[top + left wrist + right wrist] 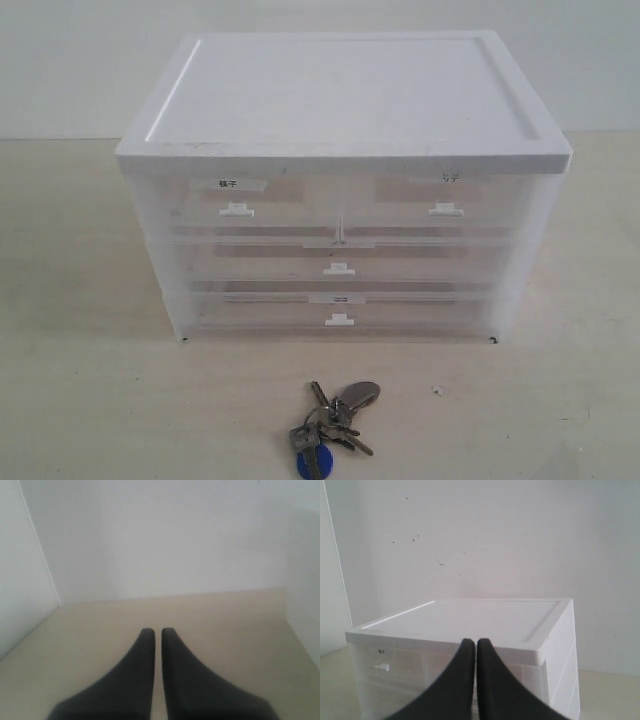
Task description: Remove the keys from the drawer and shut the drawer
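The keys [330, 425] lie on the table in front of the cabinet, their round blue fob [314, 462] at the near edge of the exterior view. The drawer [235, 205], top left with the bolder label [228, 184], sits flush with the cabinet front, its white tab handle [237, 210] showing. Neither arm appears in the exterior view. In the left wrist view my left gripper [158, 631] is shut with nothing in it, over bare table near a wall. My right gripper [476, 642] is likewise shut and holds nothing, pointing at the cabinet's top corner.
The white cabinet [340, 95] has a flat rimmed lid, a second half-width drawer [447, 205] with a fainter label, and two full-width drawers [339, 262] below, all pushed in. In the right wrist view the cabinet [470, 620] stands close ahead. White walls enclose the table.
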You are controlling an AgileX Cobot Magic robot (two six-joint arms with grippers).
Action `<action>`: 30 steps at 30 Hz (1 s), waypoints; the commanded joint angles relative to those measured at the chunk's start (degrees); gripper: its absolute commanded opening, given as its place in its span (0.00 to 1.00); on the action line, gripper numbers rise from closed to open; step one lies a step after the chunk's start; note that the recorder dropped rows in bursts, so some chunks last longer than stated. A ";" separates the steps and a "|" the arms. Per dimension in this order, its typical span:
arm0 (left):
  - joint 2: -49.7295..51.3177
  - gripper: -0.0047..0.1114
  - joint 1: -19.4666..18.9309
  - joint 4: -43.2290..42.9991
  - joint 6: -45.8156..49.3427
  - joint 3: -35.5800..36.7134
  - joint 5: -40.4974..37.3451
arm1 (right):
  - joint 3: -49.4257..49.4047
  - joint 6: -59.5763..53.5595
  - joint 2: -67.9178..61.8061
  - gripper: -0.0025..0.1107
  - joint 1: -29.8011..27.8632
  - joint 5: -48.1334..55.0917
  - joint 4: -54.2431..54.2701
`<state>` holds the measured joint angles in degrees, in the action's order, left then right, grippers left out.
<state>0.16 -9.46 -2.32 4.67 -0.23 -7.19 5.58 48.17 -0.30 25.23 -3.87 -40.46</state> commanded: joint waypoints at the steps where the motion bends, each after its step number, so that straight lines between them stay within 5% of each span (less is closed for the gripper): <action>1: -0.16 0.08 -1.31 1.48 4.35 0.23 -5.15 | -0.25 -0.13 0.30 0.02 -0.02 -0.20 -0.15; 30: -0.16 0.08 -1.31 1.37 4.35 0.23 -9.32 | -0.25 -0.13 0.30 0.02 -0.02 -0.20 -0.15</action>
<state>0.16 -10.59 -1.41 8.59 -0.23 -16.39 5.58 48.17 -0.30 25.23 -3.87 -40.46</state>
